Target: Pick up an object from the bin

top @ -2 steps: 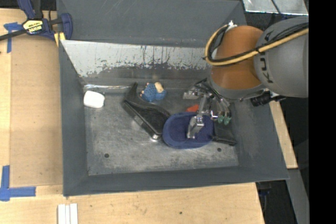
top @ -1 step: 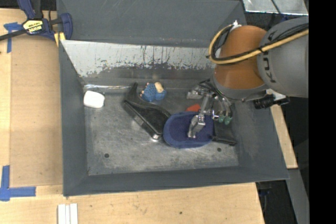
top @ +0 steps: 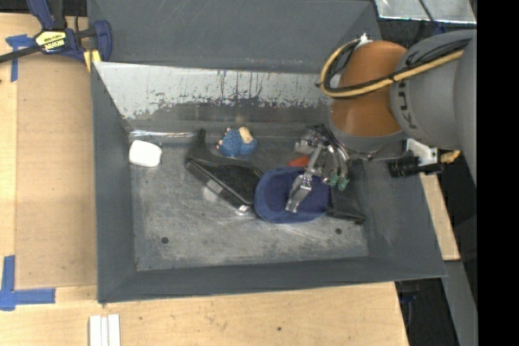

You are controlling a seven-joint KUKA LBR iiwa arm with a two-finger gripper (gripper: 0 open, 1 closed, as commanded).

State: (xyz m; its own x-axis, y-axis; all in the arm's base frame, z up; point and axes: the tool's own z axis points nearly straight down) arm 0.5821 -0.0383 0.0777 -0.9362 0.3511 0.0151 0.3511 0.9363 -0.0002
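Note:
My gripper is low in the right half of the bin, its fingers apart over the right side of a dark blue, rounded soft thing. One silver fingertip rests on or just above the blue thing's top. Nothing shows between the fingers. A black flat tool with a grey end lies against the blue thing's left edge. A black piece sticks out from under the blue thing at the right.
A small blue and yellow lump lies near the back wall. Further left is a white block. A bit of orange shows behind the gripper. The arm with its orange cover hangs over the bin's right rim.

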